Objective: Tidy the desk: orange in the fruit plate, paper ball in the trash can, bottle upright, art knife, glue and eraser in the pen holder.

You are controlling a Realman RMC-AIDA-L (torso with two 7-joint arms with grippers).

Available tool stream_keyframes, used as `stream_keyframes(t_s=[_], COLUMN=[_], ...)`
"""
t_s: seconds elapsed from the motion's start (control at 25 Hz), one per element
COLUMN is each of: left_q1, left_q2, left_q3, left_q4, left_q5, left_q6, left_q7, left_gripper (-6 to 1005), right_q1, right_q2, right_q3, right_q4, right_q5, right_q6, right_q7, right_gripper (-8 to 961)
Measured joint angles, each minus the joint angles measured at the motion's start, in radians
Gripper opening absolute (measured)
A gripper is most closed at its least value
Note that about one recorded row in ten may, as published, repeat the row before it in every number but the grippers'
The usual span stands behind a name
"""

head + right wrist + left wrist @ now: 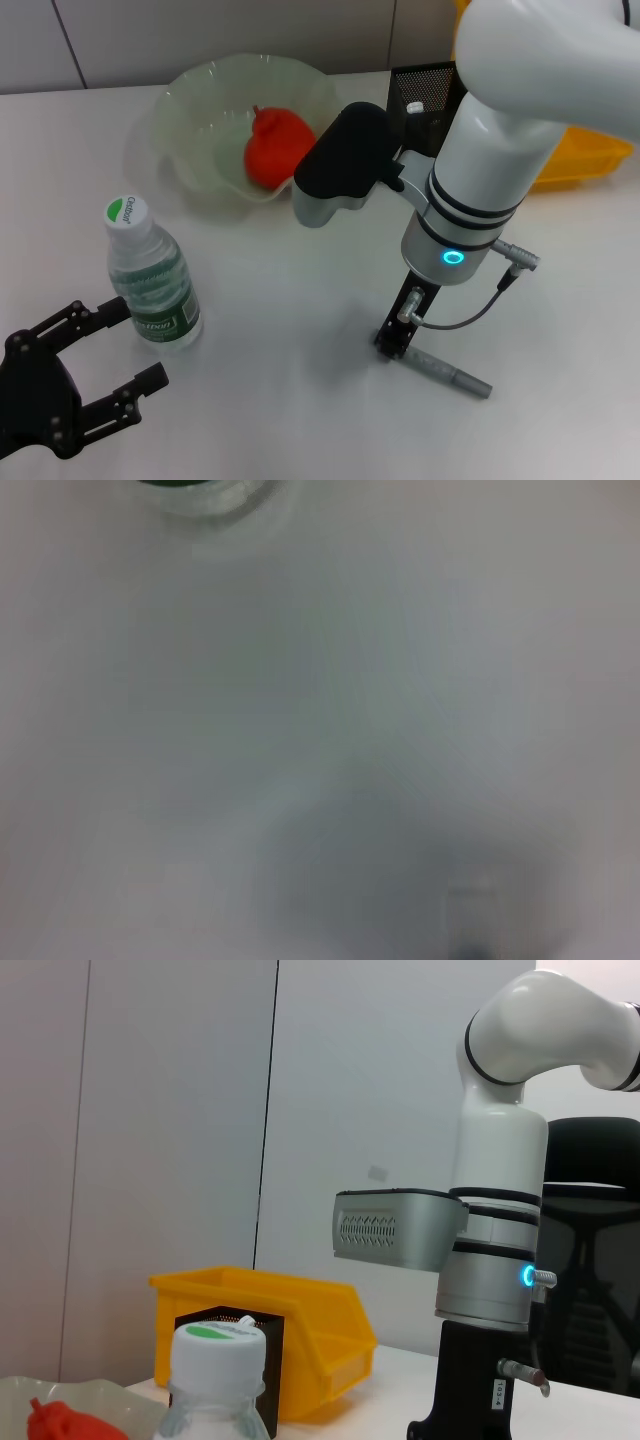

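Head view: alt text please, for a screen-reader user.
The right gripper reaches down onto a grey art knife lying on the white desk. A bottle stands upright near the open left gripper; an orange sits in the fruit plate.

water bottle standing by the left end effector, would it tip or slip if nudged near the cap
Probably tippy: the water bottle stands upright, tall over a narrow base, so a push near its cap could topple it. It looks like clear, smooth plastic, likely somewhat slippery. Once down, its round body would probably roll.
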Motion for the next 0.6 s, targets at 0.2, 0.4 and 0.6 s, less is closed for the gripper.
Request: stream_keyframes(t_s=[0.2,0.4,0.6], left_q1=[0.000,0.000,0.001], left_q2=[0.000,-0.001,-0.002], left_q3=[-0.001,-0.002,-0.002], left_q4=[0.000,0.000,-0.007], left_q5=[0.000,0.000,0.000], left_q6=[0.000,-0.001,-0.001], left_q7=[0.000,-0.001,-0.005], left_gripper=[786,786,785], right_q1=[-0.032,-0.092,-0.165], right_q2=[-0.009,-0.013,-0.013], right_q3=[0.048,0.297,0.479], right_q4=[-0.093,-0.296,-0.489], right_q5=[-0.006,-0.030,-0.067], right_q6=[-0.034,-0.125,-0.074], right_q7=[-0.014,-0.108,-0.185], right_gripper=[137,138,140])
